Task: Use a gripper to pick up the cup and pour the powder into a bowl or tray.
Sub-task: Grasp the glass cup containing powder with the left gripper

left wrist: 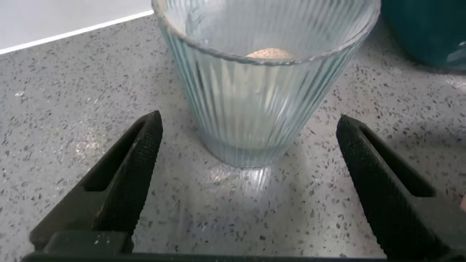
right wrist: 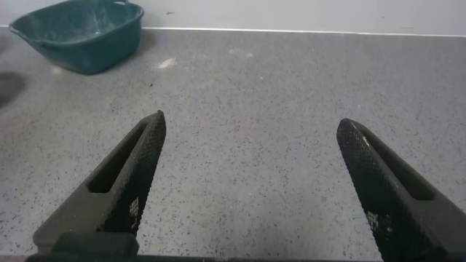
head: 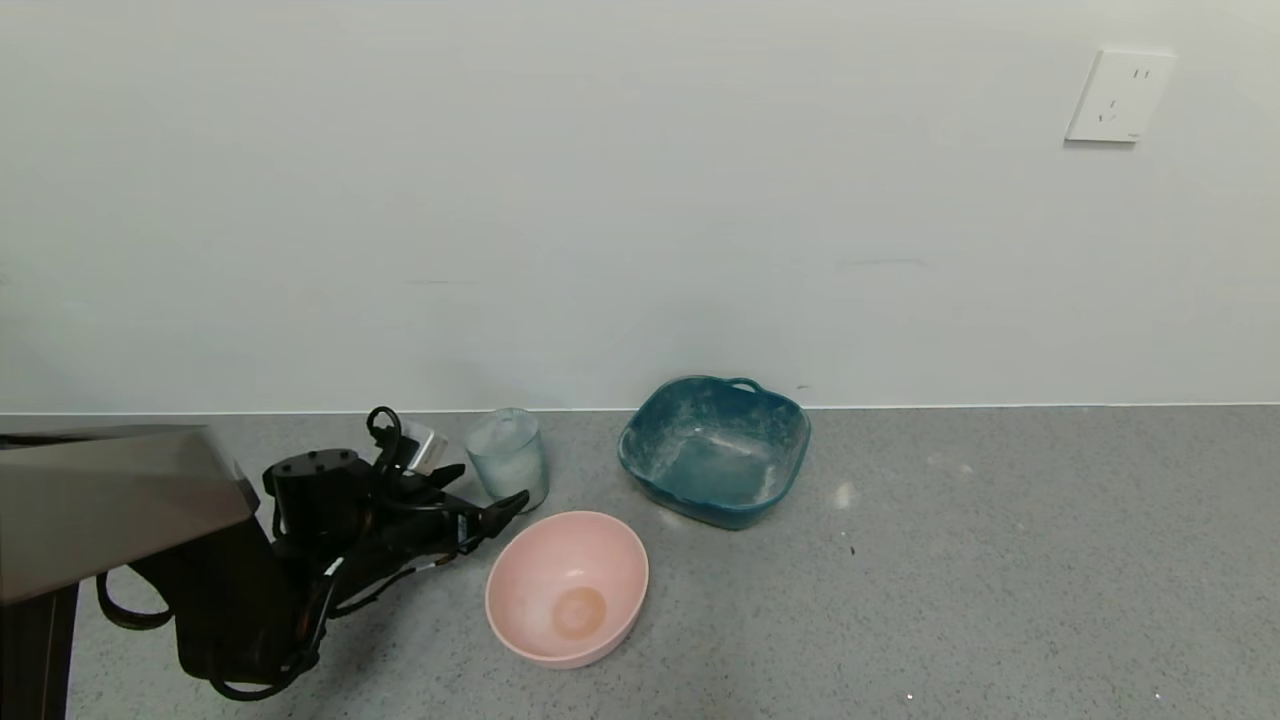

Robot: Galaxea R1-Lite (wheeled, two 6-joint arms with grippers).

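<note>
Nearest us, the round pink bowl (head: 567, 588) sits on the grey tabletop (head: 1000, 580), empty apart from a tan patch at its bottom. Just left of it, the left tool (head: 478, 492) is down low, fingers spread wide, nosing in on the cup (head: 508, 458) from the left. That low, level line looks chosen so the fingers can close on the ribbed wall near the base.

Now the left wrist camera earns its keep: the cup (left wrist: 263, 80) stands upright between the two spread fingers (left wrist: 131, 171), clear tabletop on both sides, nothing touching yet. It also shows a pale mound of powder (left wrist: 268, 54) inside the glass, which the head view barely gives away.

Farther right, near the wall, waits the teal dish (head: 790, 470), white-smeared inside, loop handle to the far side, a short carry from the cup.

The right tool (right wrist: 251, 182) is missing from the head view; its own camera shows its fingers spread over bare tabletop, the teal dish (right wrist: 87, 47) well beyond them.
</note>
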